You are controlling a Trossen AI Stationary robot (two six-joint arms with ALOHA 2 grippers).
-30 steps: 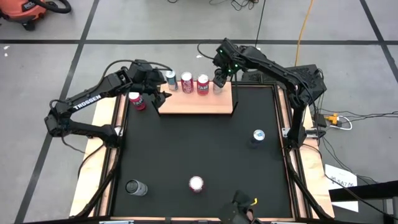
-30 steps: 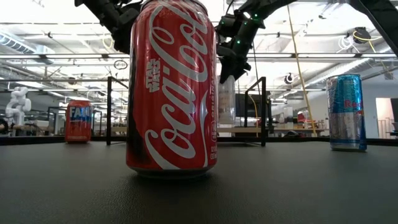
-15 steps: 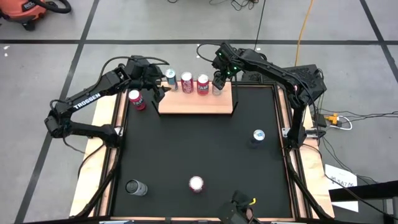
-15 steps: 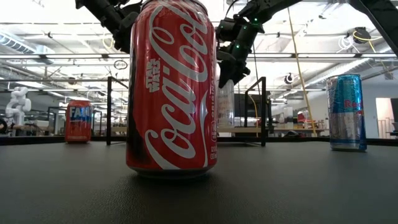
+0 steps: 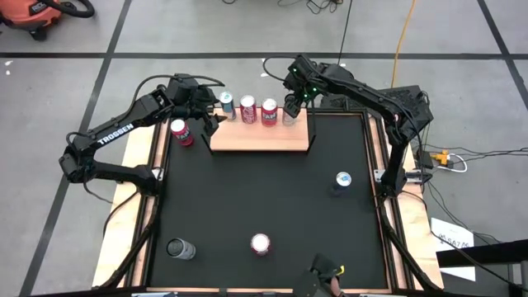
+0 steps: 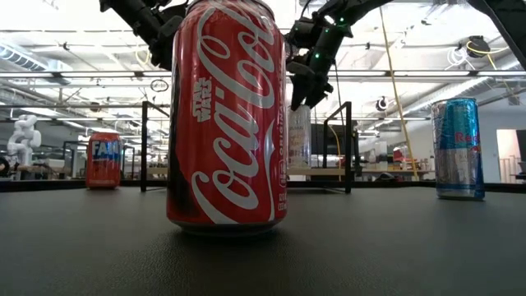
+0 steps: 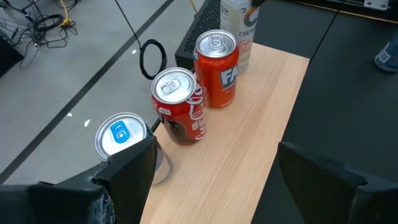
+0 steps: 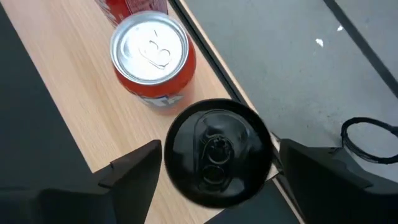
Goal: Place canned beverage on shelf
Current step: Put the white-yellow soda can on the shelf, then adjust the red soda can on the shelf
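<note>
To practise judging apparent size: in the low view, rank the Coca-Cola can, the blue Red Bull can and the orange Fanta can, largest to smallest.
1. Coca-Cola can, nearest the camera.
2. Red Bull can.
3. Fanta can.
Nearness drives this; true sizes stay unsure.

Black-topped can (image 8: 216, 152) beside orange can (image 8: 154, 57)

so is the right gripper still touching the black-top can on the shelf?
Apart. The right wrist view shows the fingers spread clear of the black-top can, gaps both sides, the can standing on the shelf.
</note>
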